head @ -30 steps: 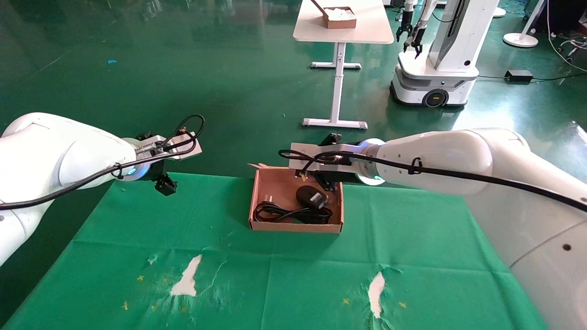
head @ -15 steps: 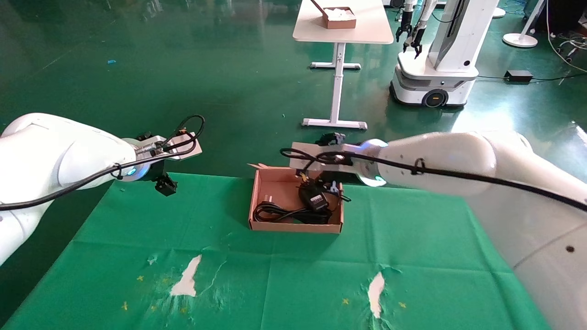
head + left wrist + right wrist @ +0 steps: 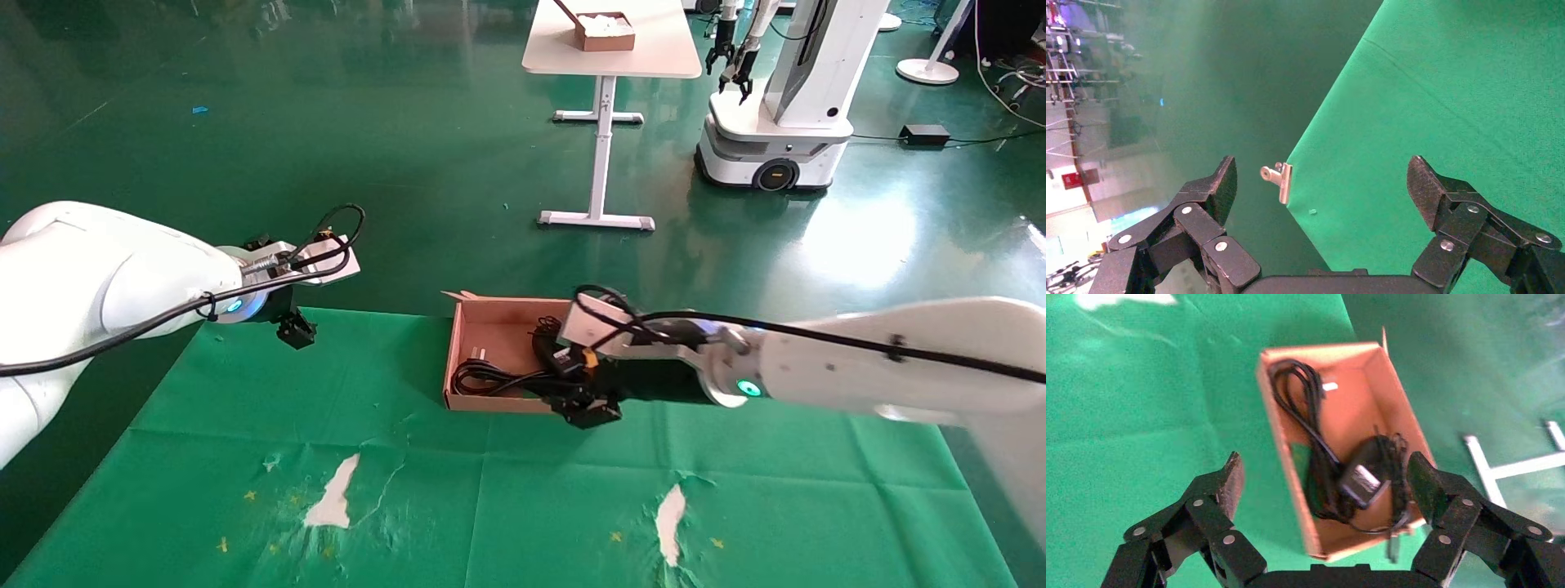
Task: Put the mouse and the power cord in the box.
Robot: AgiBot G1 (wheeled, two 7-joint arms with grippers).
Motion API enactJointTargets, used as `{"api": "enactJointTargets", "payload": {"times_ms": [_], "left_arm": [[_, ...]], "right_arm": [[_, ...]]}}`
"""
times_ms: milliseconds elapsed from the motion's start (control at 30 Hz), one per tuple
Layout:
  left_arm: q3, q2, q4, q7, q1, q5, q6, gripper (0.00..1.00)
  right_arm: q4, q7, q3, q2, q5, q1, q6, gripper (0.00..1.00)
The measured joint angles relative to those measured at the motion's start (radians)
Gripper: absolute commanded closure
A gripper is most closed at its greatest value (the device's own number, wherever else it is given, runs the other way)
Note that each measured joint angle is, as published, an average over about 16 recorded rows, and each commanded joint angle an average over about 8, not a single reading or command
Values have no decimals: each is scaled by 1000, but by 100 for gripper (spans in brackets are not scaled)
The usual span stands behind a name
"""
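Right end effector (image 3: 587,406) withdrawn, mouse (image 3: 1361,471) boxed

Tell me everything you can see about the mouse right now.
The mouse is small, black and oval, looking like plastic. It lies in the box tilted, its underside with a pale label showing, at the end nearer the right gripper. It rests against the coiled power cord, its own thin cable bunched beside it. The open gripper hangs above without touching it. In the head view the arm hides much of it.
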Motion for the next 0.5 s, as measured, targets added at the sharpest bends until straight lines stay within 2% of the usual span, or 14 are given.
{"api": "enactJointTargets", "payload": {"times_ms": [300, 500], "left_arm": [[-2, -4, -8, -3, 3, -3, 4, 0], [-43, -30, -42, 17, 31, -52, 33, 0]], "right_arm": [[91, -4, 83, 114, 207, -92, -107, 0], [151, -7, 139, 191, 345, -153, -178, 0]]}}
